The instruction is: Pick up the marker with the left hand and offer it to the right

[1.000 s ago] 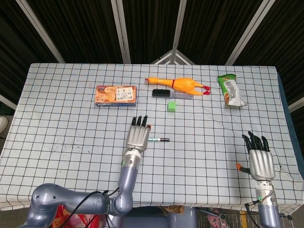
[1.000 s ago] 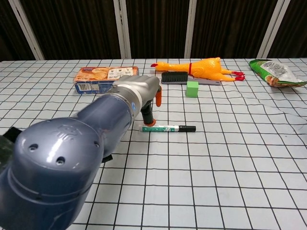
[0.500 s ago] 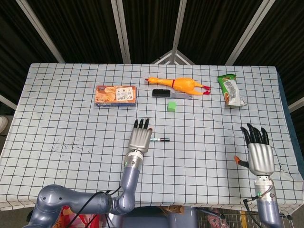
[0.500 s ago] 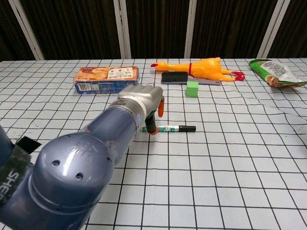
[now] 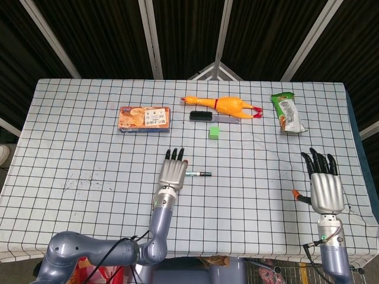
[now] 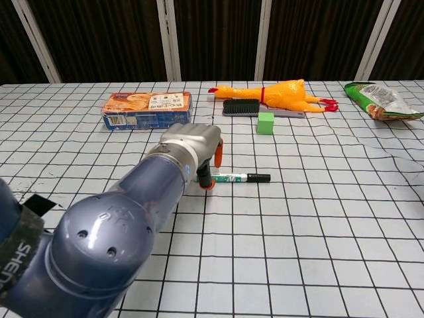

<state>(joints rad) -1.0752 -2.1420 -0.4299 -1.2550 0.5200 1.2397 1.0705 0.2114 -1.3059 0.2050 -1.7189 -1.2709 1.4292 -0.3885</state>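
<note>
Left hand lowered onto the marker's left end; nothing lifted yet.

The marker (image 6: 233, 177) is seen lying flat on the table (image 5: 89, 148), near its middle, with the left hand (image 5: 172, 173) set over its left end, nearer and lower than a second ago. Fingertips (image 6: 208, 182) are placed at the barrel, but whether a grip is closed cannot be told. The right hand (image 5: 325, 190) is held open, raised, well apart at the near right, so the pickup is judged imminent.

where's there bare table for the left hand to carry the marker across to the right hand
Bare cloth runs from the marker to the right hand, below the green block and snack bag. The far middle is crowded: rubber chicken, brush, box. The left hand is at the marker.
</note>
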